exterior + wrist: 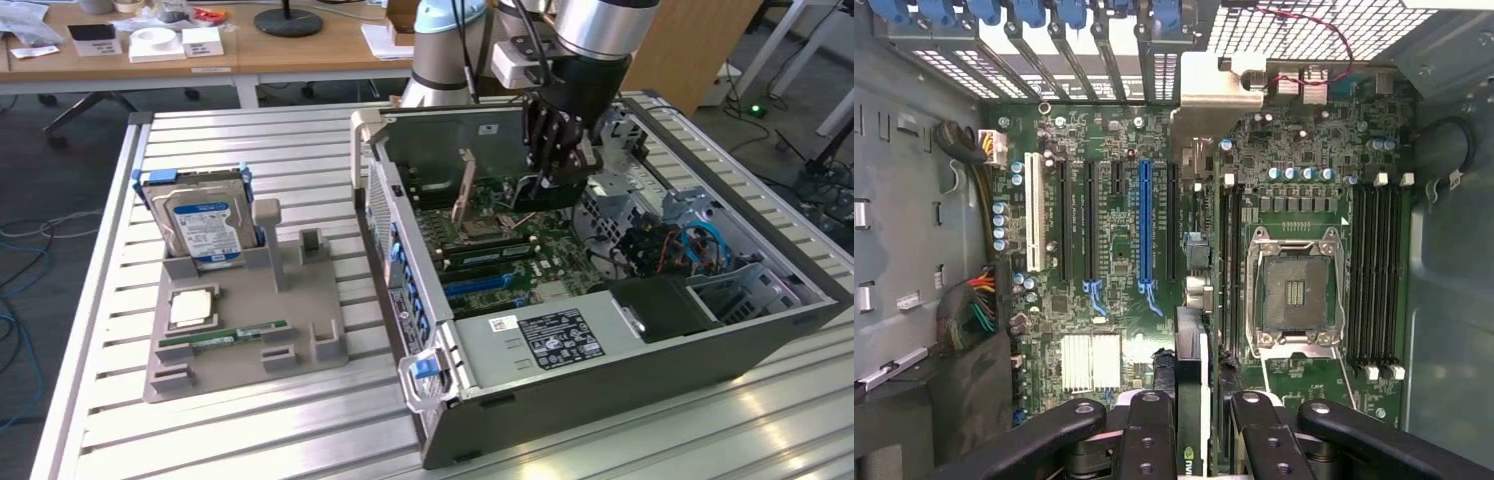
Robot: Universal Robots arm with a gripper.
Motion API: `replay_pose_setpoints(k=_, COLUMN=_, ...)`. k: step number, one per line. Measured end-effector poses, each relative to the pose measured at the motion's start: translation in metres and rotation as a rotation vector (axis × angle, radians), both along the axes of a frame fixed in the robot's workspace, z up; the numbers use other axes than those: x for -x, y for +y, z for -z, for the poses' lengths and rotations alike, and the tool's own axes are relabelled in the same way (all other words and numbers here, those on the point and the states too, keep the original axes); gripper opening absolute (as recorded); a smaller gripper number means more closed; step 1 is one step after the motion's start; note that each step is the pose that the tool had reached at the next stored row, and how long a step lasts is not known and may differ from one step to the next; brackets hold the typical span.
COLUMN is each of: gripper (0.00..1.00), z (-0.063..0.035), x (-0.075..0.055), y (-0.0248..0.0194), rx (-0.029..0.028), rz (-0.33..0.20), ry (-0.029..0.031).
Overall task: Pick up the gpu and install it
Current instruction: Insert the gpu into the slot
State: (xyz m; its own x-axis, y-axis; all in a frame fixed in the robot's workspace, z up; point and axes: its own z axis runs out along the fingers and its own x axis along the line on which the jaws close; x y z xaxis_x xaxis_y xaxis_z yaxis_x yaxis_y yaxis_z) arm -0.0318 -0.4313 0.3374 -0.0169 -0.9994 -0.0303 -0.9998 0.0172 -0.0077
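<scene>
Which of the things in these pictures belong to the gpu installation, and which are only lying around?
For the job:
- the hand, closed on the gpu
- the motherboard below the gpu
- the open computer case

Lying about:
- the hard drive
- the processor chip
- the RAM stick
- the grey holder that carries these three

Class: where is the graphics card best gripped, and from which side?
Along its top edge, from above, with the hand pinching its two flat faces. The graphics card is thin and hangs on edge above the motherboard, so its bottom edge is free.
</scene>
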Motion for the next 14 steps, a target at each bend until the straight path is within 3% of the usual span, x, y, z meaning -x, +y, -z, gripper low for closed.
replay_pose_setpoints(k=7, gripper=0.26, z=0.0002, x=0.0, y=0.0, rx=-0.0003, rz=0.0, ry=-0.0001)
replay_pose_setpoints(k=14, gripper=0.26, z=0.0069, x=0.0, y=0.0, rx=-0.0002, rz=0.0, ry=-0.0001)
